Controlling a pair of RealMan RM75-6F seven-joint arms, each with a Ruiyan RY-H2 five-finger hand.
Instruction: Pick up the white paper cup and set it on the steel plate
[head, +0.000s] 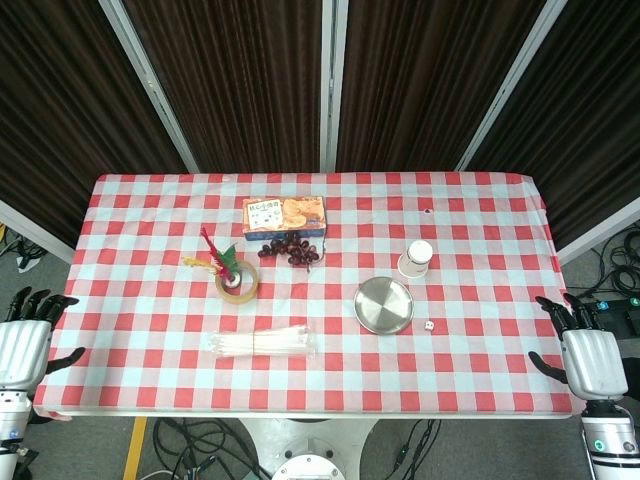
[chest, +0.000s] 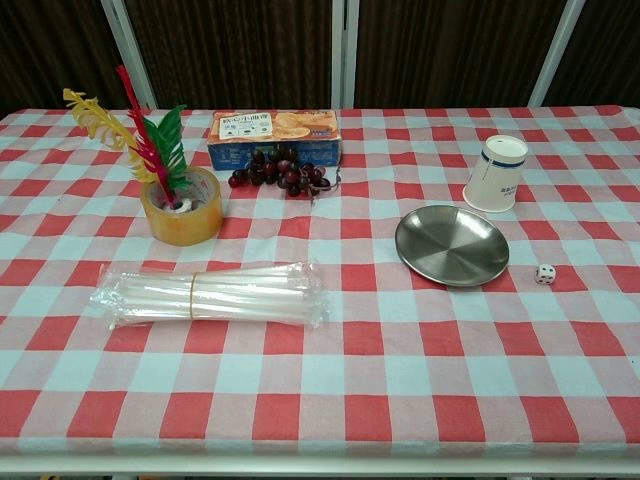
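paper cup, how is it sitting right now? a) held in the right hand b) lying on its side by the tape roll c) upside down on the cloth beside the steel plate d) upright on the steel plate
c: the white paper cup stands mouth down on the checked cloth, just behind the steel plate and apart from it, and neither hand is near it.

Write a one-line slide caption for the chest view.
White paper cup standing upside down just behind the steel plate, a die beside the plate, on the checked tablecloth; no hand in frame.
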